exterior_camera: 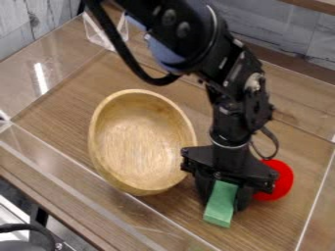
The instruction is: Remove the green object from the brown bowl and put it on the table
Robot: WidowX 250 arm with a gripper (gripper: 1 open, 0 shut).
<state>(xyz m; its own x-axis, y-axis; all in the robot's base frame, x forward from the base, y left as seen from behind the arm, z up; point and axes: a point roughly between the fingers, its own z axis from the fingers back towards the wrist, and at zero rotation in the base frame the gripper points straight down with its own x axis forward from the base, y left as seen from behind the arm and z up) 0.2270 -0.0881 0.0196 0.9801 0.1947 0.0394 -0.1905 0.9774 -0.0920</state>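
The green object [222, 205], a flat green block, hangs upright between my gripper's [222, 191] fingers, its lower end at or just above the table [92, 206] near the front right. My gripper is shut on its upper part. The brown bowl [137, 137], a round light wooden bowl, sits empty to the left of the block, its rim close to my gripper's left finger.
A red ball [271, 179] lies right behind my gripper on its right side, partly hidden. Clear acrylic walls [53, 59] edge the tabletop. The front wall runs just below the block and the right wall stands near the ball.
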